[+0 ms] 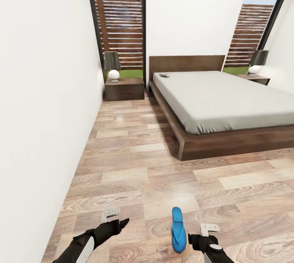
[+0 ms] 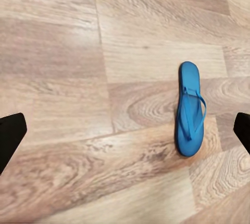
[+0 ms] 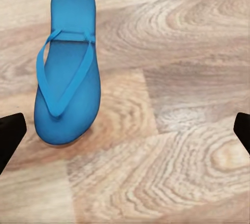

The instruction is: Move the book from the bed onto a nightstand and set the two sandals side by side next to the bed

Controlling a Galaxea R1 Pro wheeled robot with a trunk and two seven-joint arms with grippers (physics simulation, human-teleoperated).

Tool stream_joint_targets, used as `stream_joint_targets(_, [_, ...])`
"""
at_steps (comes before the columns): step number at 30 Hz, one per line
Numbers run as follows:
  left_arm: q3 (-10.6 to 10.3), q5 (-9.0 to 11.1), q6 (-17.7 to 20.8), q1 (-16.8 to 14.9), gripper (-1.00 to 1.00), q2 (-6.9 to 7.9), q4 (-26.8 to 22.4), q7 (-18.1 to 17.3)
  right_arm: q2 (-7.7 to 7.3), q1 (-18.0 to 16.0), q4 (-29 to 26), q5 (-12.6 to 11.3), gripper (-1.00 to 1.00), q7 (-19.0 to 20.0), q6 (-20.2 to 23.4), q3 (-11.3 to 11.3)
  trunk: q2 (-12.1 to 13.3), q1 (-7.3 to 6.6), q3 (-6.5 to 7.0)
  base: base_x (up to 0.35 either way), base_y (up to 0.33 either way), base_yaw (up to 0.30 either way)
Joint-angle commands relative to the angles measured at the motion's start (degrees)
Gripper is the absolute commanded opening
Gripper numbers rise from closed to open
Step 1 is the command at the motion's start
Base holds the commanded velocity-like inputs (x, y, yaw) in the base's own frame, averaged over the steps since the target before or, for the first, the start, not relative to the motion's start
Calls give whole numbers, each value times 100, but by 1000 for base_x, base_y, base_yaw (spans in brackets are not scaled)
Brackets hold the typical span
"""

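Head view: bright blue flat flip-flop sandal lies on wood-plank floor, long axis near-to-far, just left of released right hand, right of released left hand.

Your 2 arms reach forward low over the floor. Your left gripper hangs with its fingers spread wide, holding nothing. Your right gripper does likewise, its jaws parted and empty, both wrists angled downward.

Bright, even daylight; soft wrist views
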Motion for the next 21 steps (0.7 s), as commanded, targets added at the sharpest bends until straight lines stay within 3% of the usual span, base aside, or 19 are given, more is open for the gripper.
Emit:
stream_joint_targets(1, [11, 61, 56, -1, 100, -2, -6, -11, 3, 0, -13, -2, 100, -8, 33, -19, -4, 1, -28, 0, 0, 0])
stream_joint_targets(21, [14, 52, 56, -1, 100, 2, -14, -11, 4, 0, -13, -2, 100, -26, 50, -18, -30, 53, -471, 0, 0, 0])
